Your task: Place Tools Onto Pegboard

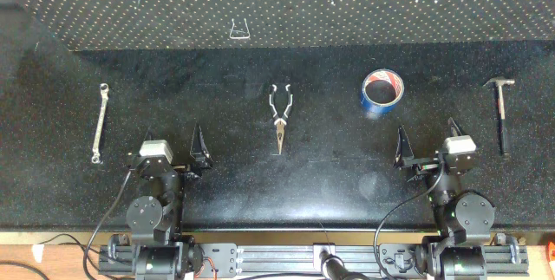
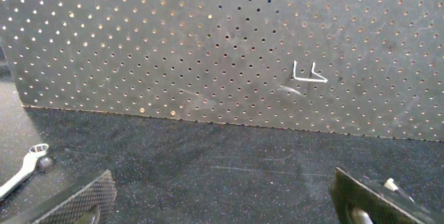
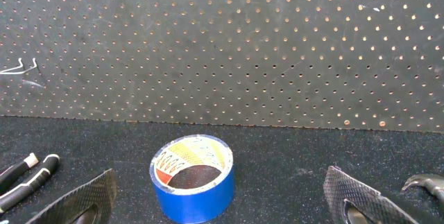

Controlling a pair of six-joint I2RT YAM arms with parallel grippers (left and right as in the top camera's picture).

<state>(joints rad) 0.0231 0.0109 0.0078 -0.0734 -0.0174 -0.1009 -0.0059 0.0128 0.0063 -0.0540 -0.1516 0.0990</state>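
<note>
Nothing was hung on the pegboard [image 1: 260, 3]; wrench [image 1: 101, 123], pliers [image 1: 280, 117], tape [image 1: 382, 92], hammer [image 1: 500, 111] lay untouched. Left gripper [image 1: 173, 143] and right gripper [image 1: 427, 141] were spread wide, empty.

Dark speckled worktop [image 1: 329, 185] with pale wooden front edge [image 1: 52, 238].

The pegboard [image 1: 260, 3] is seen as dark grey-black, patterned all over with a regular grid of small pale holes, and the table [image 1: 217, 81] is shown black with a fine light speckle. The tape roll [image 3: 198, 196] is coloured bright blue outside, with yellow, white and red print inside, while the wrench [image 1: 100, 124] is rendered silver, the pliers [image 1: 279, 117] silver with white-tipped black handles, and the hammer [image 1: 500, 115] black-handled with a silvery head. A black cross-hatched pattern is borne by the pads [image 3: 80, 196] of the right gripper [image 1: 426, 129].
</note>
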